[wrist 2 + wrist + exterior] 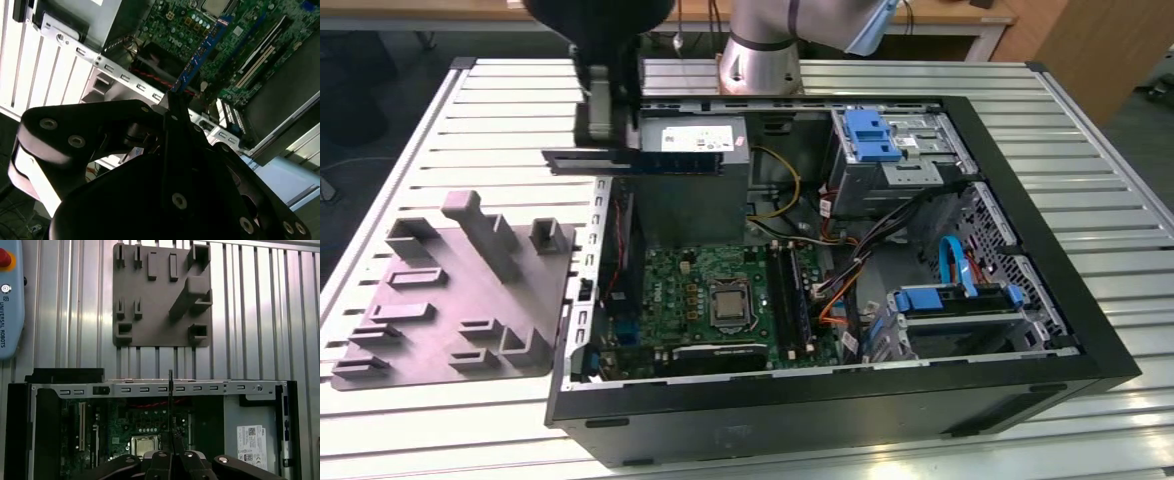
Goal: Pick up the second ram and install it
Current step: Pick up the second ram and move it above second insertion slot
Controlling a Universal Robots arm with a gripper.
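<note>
Gripper (611, 135) clamped on the second ram (640, 160) | ram held level, raised above the open computer case (854, 405), by its power-supply box (687, 195) | above the case's motherboard (707, 285), not touching

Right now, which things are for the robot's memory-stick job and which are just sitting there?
For the job: the second ram, pinched in the gripper; the motherboard inside the open computer case.

Just sitting there: the grey fixture plate, the power-supply box, the blue drive bracket.
</note>
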